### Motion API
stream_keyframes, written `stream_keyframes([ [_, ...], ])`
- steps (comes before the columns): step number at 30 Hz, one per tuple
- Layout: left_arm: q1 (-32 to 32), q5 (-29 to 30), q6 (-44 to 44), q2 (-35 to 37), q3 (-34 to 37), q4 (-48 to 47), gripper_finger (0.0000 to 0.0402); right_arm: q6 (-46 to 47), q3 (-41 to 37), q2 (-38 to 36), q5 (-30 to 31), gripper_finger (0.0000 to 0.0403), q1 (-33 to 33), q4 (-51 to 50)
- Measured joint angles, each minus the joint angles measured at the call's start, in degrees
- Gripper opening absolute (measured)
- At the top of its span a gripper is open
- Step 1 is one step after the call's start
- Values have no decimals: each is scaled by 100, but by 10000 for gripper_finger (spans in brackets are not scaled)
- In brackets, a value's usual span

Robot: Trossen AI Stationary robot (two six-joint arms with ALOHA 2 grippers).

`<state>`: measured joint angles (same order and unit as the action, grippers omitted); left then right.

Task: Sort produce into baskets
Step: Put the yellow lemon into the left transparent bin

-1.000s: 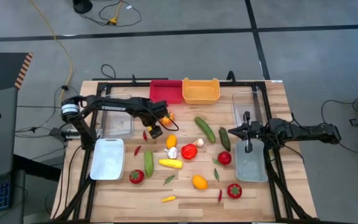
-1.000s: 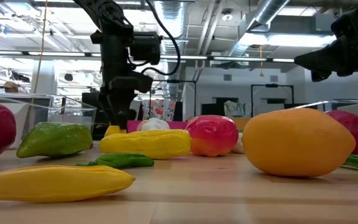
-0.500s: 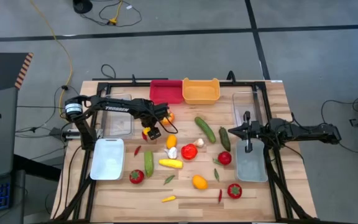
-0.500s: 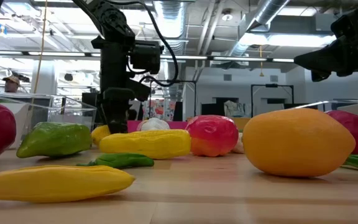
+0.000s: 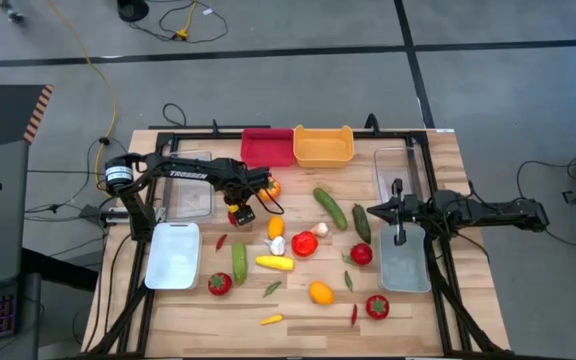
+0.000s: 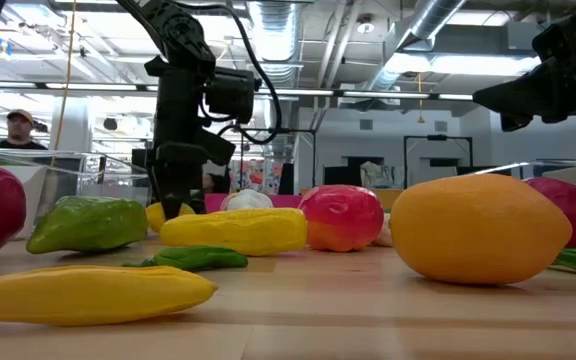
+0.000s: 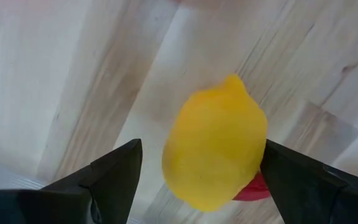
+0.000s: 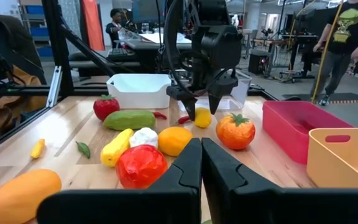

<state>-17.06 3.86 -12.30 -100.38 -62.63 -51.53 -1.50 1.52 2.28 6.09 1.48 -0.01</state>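
Currently the left gripper (image 5: 238,212) is lowered over a small yellow lemon (image 7: 215,151) on the table (image 5: 428,310), just in front of the red bin (image 5: 268,146) and beside a red chili (image 5: 233,217). Its fingers (image 7: 104,180) are spread and straddle the lemon, which is seen resting on the wood; whether the pads touch it cannot be told. An orange tomato (image 8: 235,130) sits just beside the gripper, toward the orange-yellow bin (image 5: 323,146).

The right gripper (image 5: 376,212) is held above the table near a pale tray (image 5: 405,265), with its fingers (image 8: 179,177) pressed together on nothing. A clear tub (image 5: 395,166) stands behind that tray.

On the left side a white tray (image 5: 173,255) and another clear tub (image 5: 186,196) are seen. Across the middle, cucumbers (image 5: 330,207), red tomatoes (image 5: 304,244), a yellow squash (image 5: 274,263), an orange piece (image 5: 320,292), garlic (image 5: 277,245) and green chilies (image 5: 272,289) are scattered. A person (image 8: 344,37) is seen in the room beyond.
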Motion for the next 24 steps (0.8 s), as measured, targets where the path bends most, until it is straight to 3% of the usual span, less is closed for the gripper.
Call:
stream_keyframes([
  [5,0,2,151,0,0,0,279,0,-1,2,-2,36,0,0],
  [15,0,2,177,0,0,9,165,0,-2,2,-2,36,-2,0],
  [24,1,-2,150,-4,-139,-69,171,0,-2,2,-2,36,-1,0],
])
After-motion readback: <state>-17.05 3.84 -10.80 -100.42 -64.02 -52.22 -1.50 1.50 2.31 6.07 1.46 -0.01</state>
